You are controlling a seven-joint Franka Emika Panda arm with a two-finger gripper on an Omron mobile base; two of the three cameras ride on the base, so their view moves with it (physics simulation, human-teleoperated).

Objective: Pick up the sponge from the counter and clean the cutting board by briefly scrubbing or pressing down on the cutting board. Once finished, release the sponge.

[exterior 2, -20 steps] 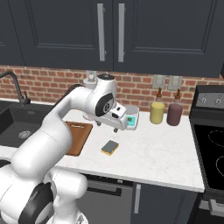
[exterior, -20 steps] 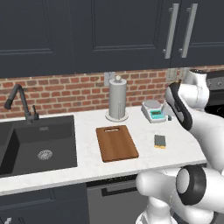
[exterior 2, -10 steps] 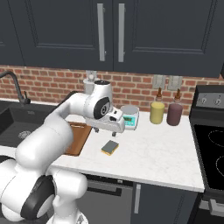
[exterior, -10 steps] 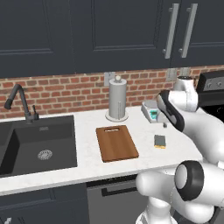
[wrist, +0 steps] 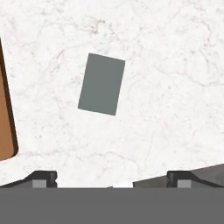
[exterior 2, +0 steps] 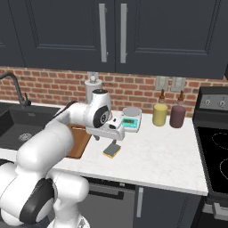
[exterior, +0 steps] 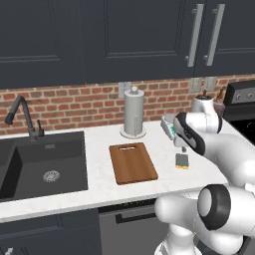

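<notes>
Still short of its target, the white arm's two-finger gripper (exterior 2: 110,139) hangs near the small rectangular sponge with a dark grey-green top and yellow base (exterior: 182,161), which lies flat on the white, lightly marbled stone counter (exterior: 164,177) near its front edge. In the hand view the sponge (wrist: 101,84) sits bare on the stone, slightly skewed, with the two dark fingertips (wrist: 41,178) spread wide apart at the bottom edge and nothing between them; the gripper is released and empty. The flat brown wooden cutting board with rounded corners (exterior: 132,162) lies to the sponge's left, towards the black sink (exterior: 42,162), apart from the sponge; only its edge (wrist: 6,118) shows in the hand view. A white kitchen scale with a teal display (exterior 2: 131,120) stands behind the sponge towards the brick wall. The pickup appears not yet made. The risk from here, as a judgement, is a poor grasp: the sponge lies off-centre and rotated against the fingers' line, so a straight descent could catch a corner, push the soft block across the smooth stone, or close on one end and let it twist loose on the way to the board.
</notes>
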